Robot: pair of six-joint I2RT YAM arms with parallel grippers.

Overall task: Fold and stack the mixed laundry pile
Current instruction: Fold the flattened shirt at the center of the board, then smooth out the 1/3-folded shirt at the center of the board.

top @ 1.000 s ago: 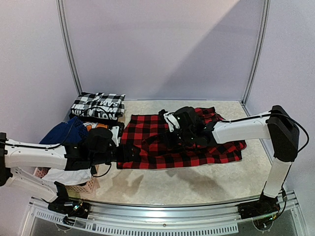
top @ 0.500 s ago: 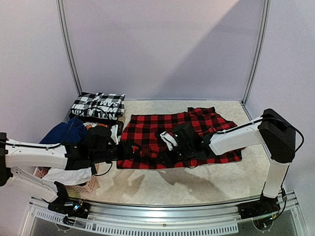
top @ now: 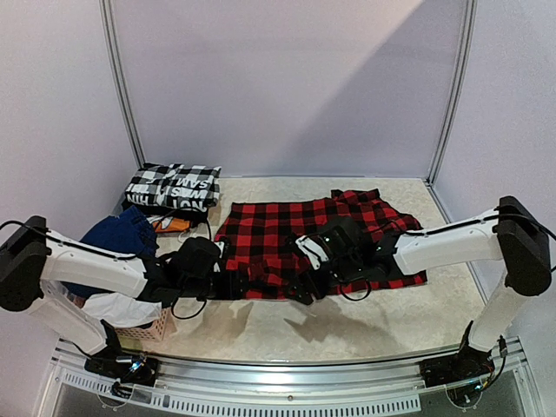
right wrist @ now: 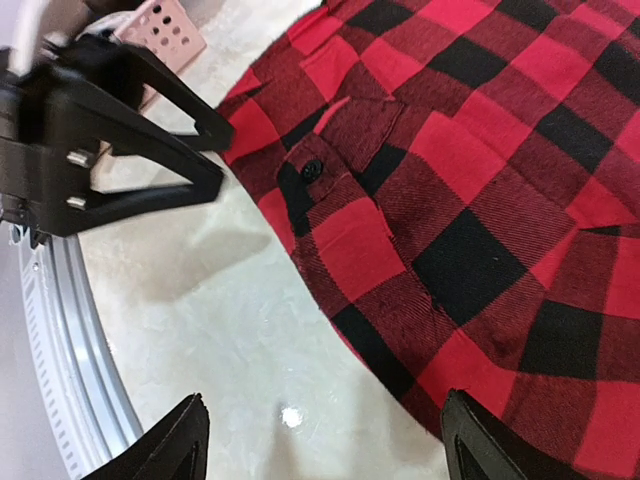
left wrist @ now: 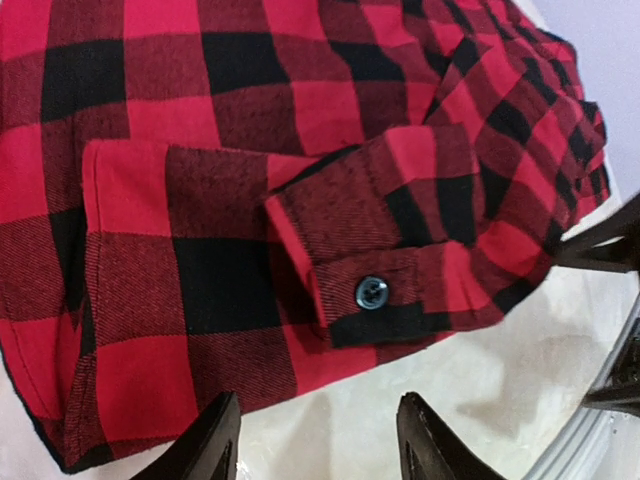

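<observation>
Red-and-black flannel shirt (top: 295, 234) lies flat just ahead of the left gripper (left wrist: 315, 420) and right gripper (right wrist: 322, 405), both gaping wide and empty. It looks soft, light and limp, likely to sag when lifted. The buttoned cuff (left wrist: 385, 290) just beyond the left gripper gives a thick edge to pinch, and the hem (right wrist: 335, 285) before the right gripper gives another.

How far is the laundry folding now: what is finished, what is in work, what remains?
Done: one black-and-white checked piece lies folded at the back left. In hand: the red plaid shirt lies spread out, and the left gripper and right gripper, both open and empty, hover at its near edge. Left: folding that shirt, then the navy and white garments heaped in the pink basket.
</observation>
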